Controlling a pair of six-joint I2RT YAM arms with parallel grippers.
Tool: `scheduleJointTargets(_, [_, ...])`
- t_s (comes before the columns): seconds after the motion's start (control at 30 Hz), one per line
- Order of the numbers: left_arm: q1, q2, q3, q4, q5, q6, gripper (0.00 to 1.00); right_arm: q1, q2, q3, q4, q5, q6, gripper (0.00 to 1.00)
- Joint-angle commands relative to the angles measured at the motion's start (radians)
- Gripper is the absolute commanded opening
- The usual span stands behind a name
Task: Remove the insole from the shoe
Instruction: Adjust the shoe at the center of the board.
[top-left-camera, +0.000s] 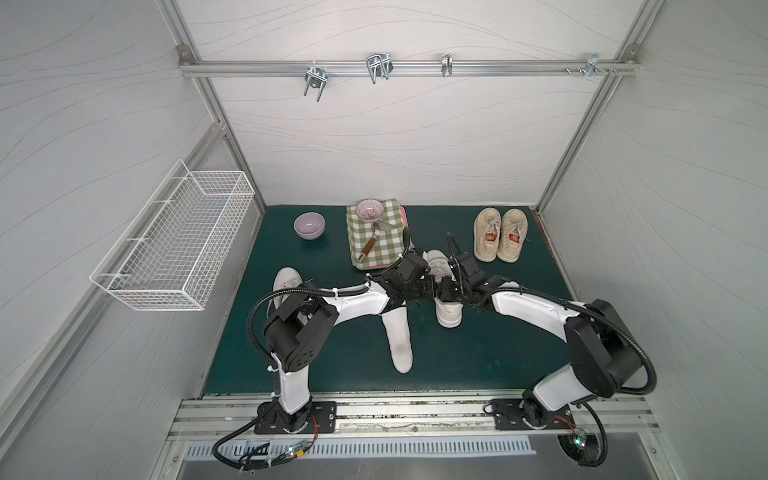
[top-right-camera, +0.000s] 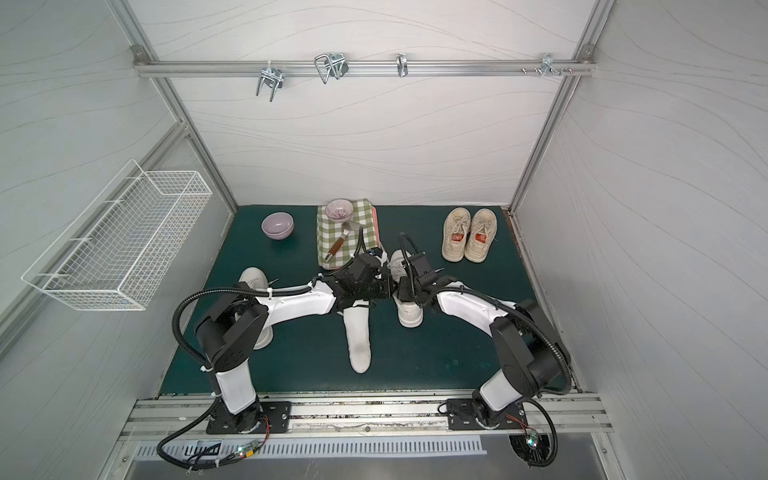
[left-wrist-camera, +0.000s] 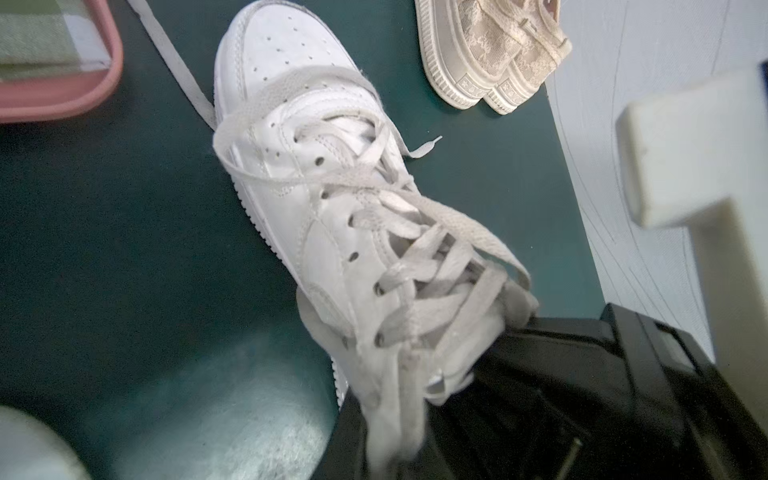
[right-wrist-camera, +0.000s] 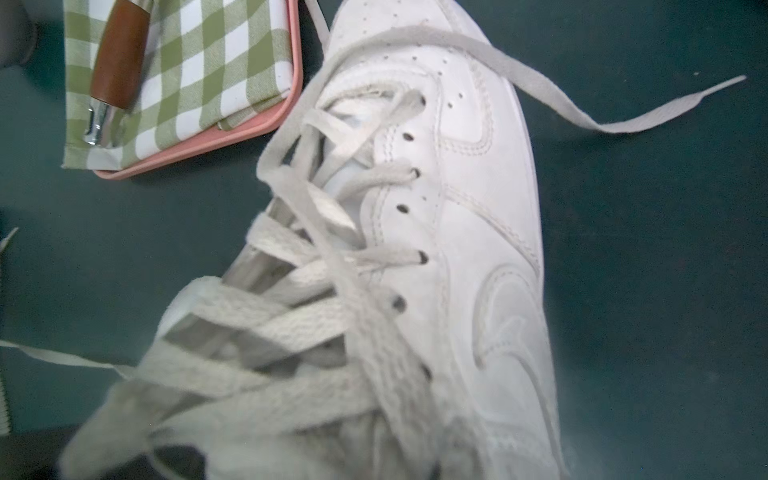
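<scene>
Nearest on the green bench (top-left-camera: 498, 353), a white insole (top-left-camera: 401, 345) lies flat, outside any shoe, its far end hidden under the left arm. Just beyond it and to the right, the white shoe (top-left-camera: 449, 313) stands upright with loose laces. The left pincer (top-left-camera: 428, 287) and right pincer (top-left-camera: 441, 291) meet over its opening, both clenched (on what, I cannot tell). Farther back sit a cloth-covered tray (top-left-camera: 376, 237) and a beige pair of sneakers (top-left-camera: 500, 235).

Soft, even light. Both top views bow at the edges. Wrist views blur near the lens, with sheen on the tabletop (left-wrist-camera: 216, 415).
</scene>
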Motion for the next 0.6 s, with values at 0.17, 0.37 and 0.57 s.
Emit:
scheduleJointTargets(0.17, [0.045,-0.033,0.003,-0.080,-0.147,0.035,0.00,-0.110,-0.099,-0.094,0.044,-0.121,0.022,0.00])
scheduleJointTargets(0.37, [0.044,-0.034,-0.007,-0.076,-0.157,0.039,0.00,-0.135,-0.165,-0.126,0.080,-0.184,0.044,0.00])
scheduleJointTargets(0.57, [0.033,-0.050,-0.026,-0.003,-0.096,0.050,0.00,-0.107,-0.136,-0.099,0.027,-0.174,-0.035,0.00])
